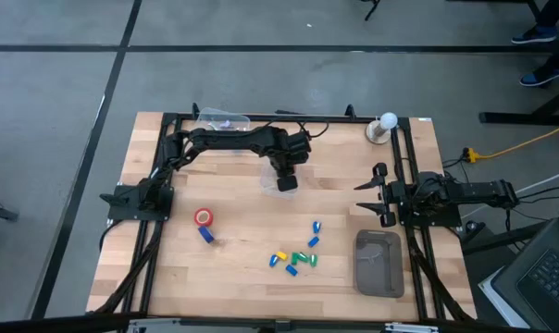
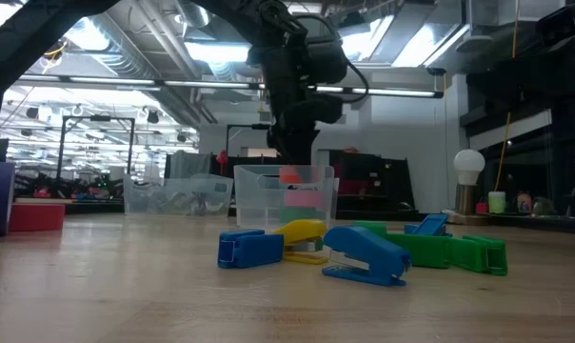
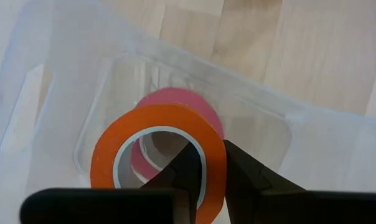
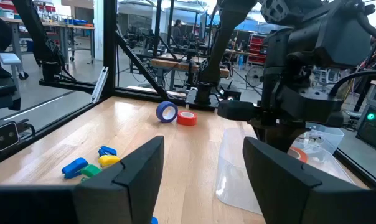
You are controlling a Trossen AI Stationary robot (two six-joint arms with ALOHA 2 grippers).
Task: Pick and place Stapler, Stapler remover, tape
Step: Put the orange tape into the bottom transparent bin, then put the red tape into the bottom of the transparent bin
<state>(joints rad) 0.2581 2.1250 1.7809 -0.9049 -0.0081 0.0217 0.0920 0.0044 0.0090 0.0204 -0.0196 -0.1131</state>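
Left gripper (image 3: 206,174), fingers clamped across the wall of an orange tape roll (image 3: 157,149), hangs above a clear plastic bin (image 3: 263,118) already containing a pink roll (image 3: 182,99) on top of a green one, apparently positioned for release. The left arm reaches across the worktop (image 1: 242,277), wrist pointing down. Right gripper (image 4: 200,174) waits at the right edge, fingers spread.

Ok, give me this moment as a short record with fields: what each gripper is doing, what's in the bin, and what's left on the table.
left gripper: shut on orange tape roll, held over clear plastic bin
bin contents: pink-red tape roll on top of a green one
right gripper: open, waiting at the table's right side
table: red tape roll touching blue tape roll; cluster of small blue, yellow and green staplers; grey tray
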